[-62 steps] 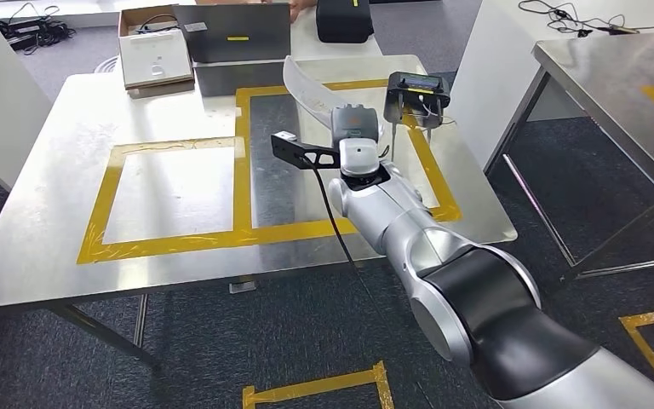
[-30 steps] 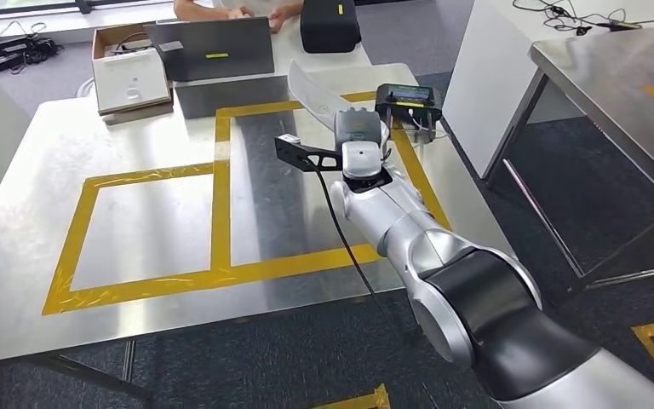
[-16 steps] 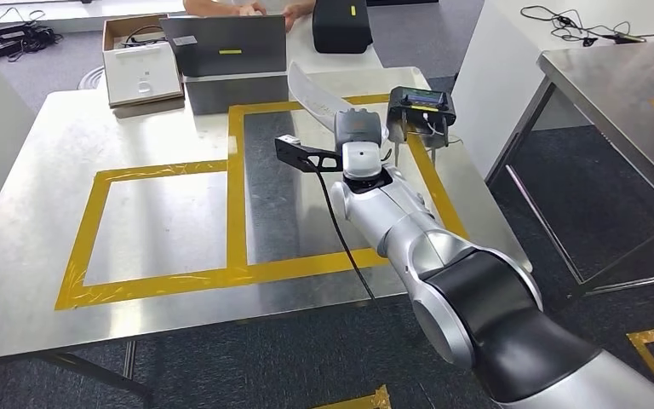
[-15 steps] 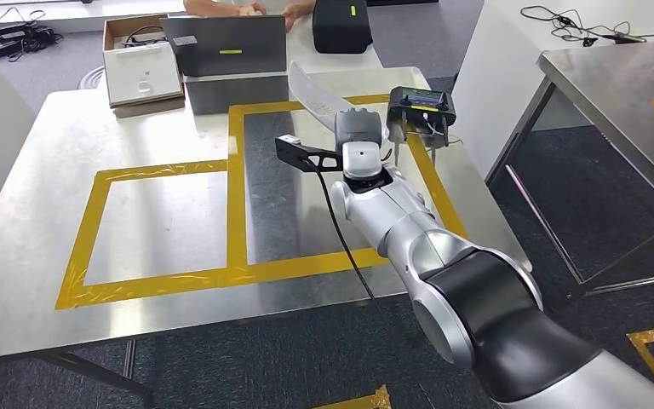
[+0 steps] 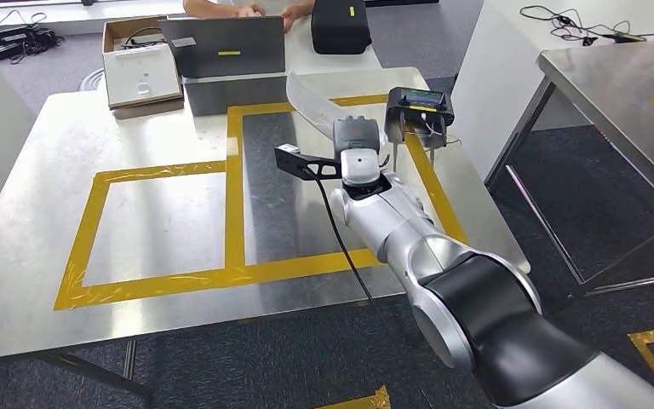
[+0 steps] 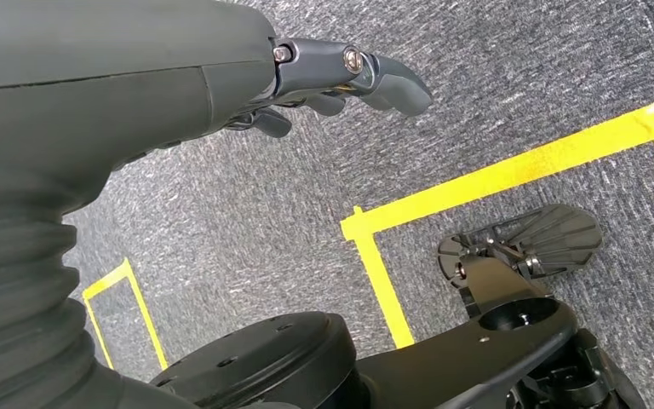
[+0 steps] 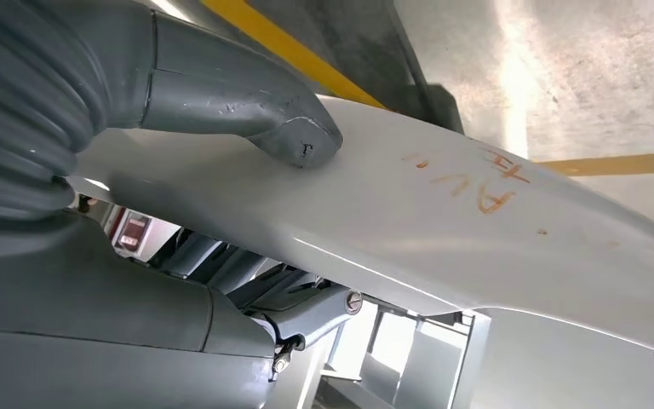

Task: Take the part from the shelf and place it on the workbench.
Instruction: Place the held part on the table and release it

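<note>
Head view: my right robot hand [image 5: 353, 136] grips the white part [image 5: 308, 96] above the desk [image 5: 43, 162], tip toward 11 o'clock. I worry it slips out; the thumb only presses lightly.

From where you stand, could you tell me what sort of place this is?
Probably a robotics lab or workshop: a steel workbench marked with yellow tape, grey carpet floor, and a laptop on the far table.

Grey carpet floor [image 5: 289, 341] with yellow tape marks. A steel worktop [image 5: 43, 170] bears yellow tape squares; a second steel table [image 5: 622, 77] stands well apart beside it.
</note>
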